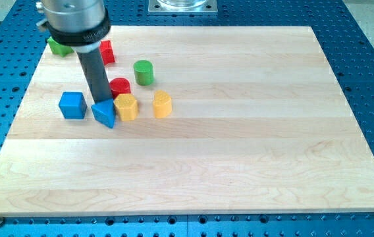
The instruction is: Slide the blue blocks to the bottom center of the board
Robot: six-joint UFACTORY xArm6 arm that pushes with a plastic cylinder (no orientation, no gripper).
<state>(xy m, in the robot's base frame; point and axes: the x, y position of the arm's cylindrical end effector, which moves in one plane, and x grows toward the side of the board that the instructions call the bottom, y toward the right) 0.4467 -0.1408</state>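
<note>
A blue cube [72, 105] sits at the view's left on the wooden board [240, 145]. A blue triangular block [105, 113] lies just to its right. My tip [99, 101] stands at the top edge of the blue triangular block, touching or nearly touching it, to the right of the blue cube. The dark rod rises from there toward the view's top left.
A red cylinder [120, 85] sits right of the rod, with two yellow blocks [127, 106] [162, 104] below and right of it. A green cylinder [143, 72], a red block [106, 51] and a green block [59, 46] lie near the top left.
</note>
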